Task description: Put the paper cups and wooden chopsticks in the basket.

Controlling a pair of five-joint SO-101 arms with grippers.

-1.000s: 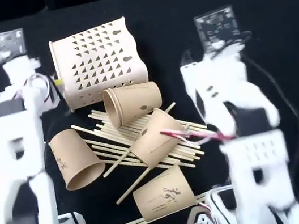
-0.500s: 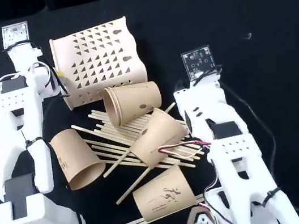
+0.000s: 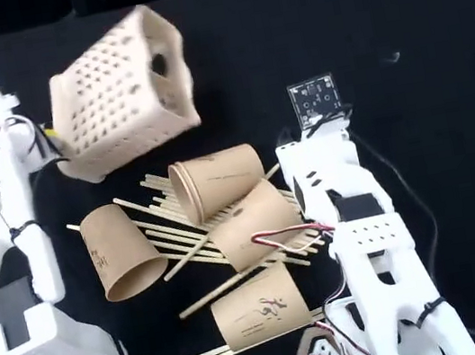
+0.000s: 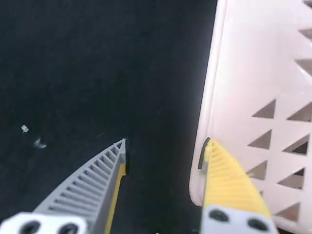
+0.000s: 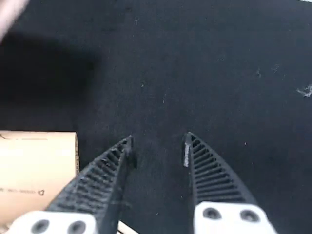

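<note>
Your left gripper (image 4: pixel 165 146) is open: the yellow jaw lies against the perforated wall of the basket (image 4: pixel 253 73) right at its edge, the grey jaw is off it over the bare black counter (image 4: pixel 73 63), and nothing sits between the jaws. In the high view the basket (image 3: pixel 115 98) is tipped at an angle. One low corner is at your left gripper and the body stretches away from it toward the right arm, with no cup or stick visible inside. Your right gripper (image 5: pixel 157 141) is open too, jaws apart over bare counter and holding nothing, with a paper cup (image 5: pixel 36 161) lying on its side just beside one jaw. Five paper cups lie on their sides between the two arms: the top nested pair nearest the right gripper, the middle cup (image 3: pixel 254 222) touching it, the left cup (image 3: pixel 118 252) nearer your left arm, and the bottom cup (image 3: pixel 257 306) farthest from the left gripper. The wooden chopsticks (image 3: pixel 181 219) are fanned out under and between the cups, well apart from the left gripper and outside the basket.
</note>
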